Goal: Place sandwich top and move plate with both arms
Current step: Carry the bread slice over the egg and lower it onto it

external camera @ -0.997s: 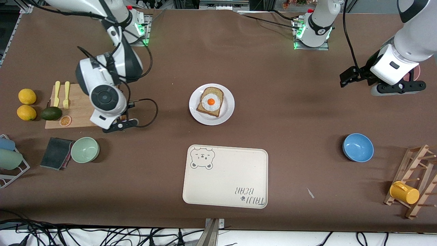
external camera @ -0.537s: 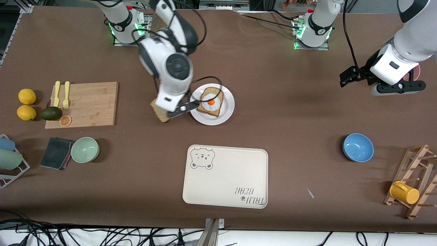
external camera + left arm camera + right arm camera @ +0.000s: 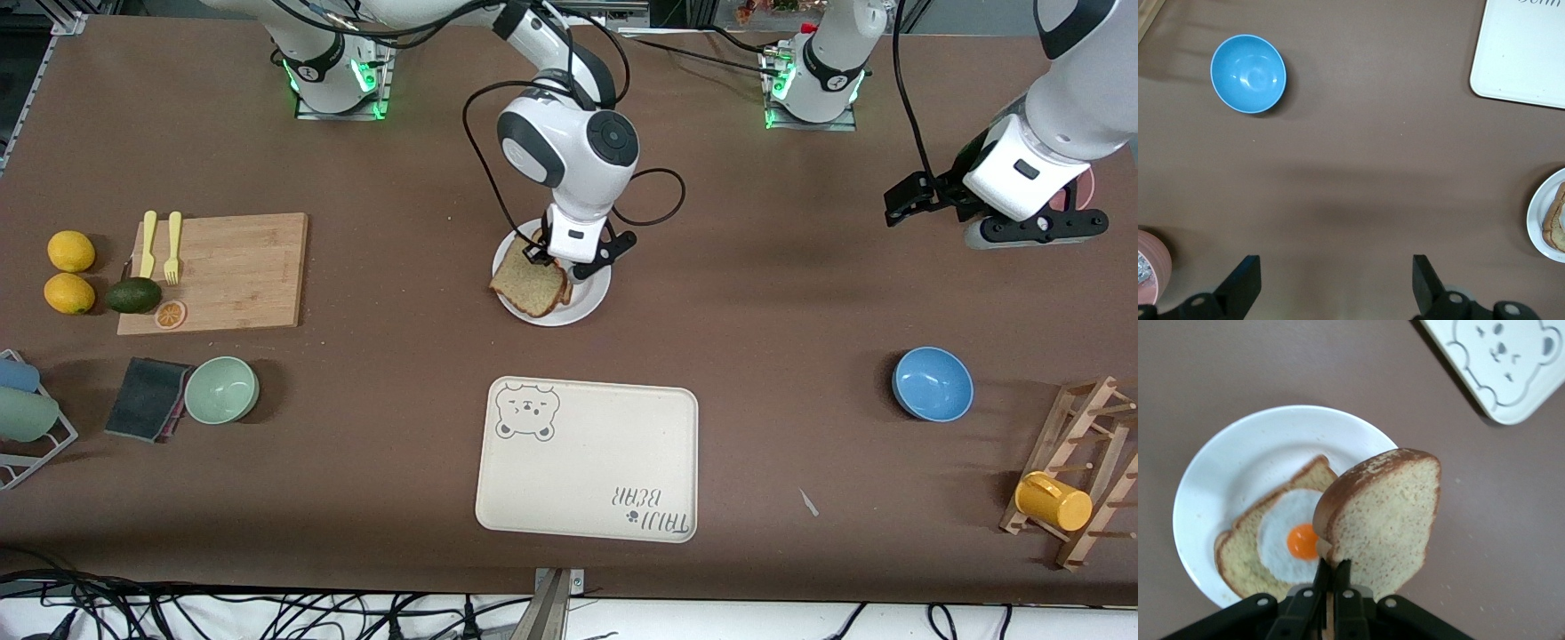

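1. Bread: the sandwich top point(image 3: 530, 286) hangs over the plate point(image 3: 594, 298), pinched at one edge in the right claw point(image 3: 544, 259), whose jaws are closed to a thin gap on the slice. The wrist view shows it tilted on edge above the egg toast point(image 3: 1275, 547).
2. Plate position: it sits mid-worktop, farther from the front camera than the bear tray point(image 3: 587, 460).
3. Left claw point(image 3: 1333, 283): it waits wide open and empty over bare worktop at the left arm's end, with the blue bowl point(image 3: 932, 383) nearer the camera than the spot below it.
4. Risk, as I judge it: the slice is held by a narrow strip of crust and leans steeply, so a release from here could drop it on edge, letting it slide off the egg or overhang the rim.
5. Further risk: pressing down off-centre could tip or shove the light plate.
6. Hidden: in the front view the right arm and slice cover the egg toast and much of the plate; how deeply the jaws bite the crust is unclear.
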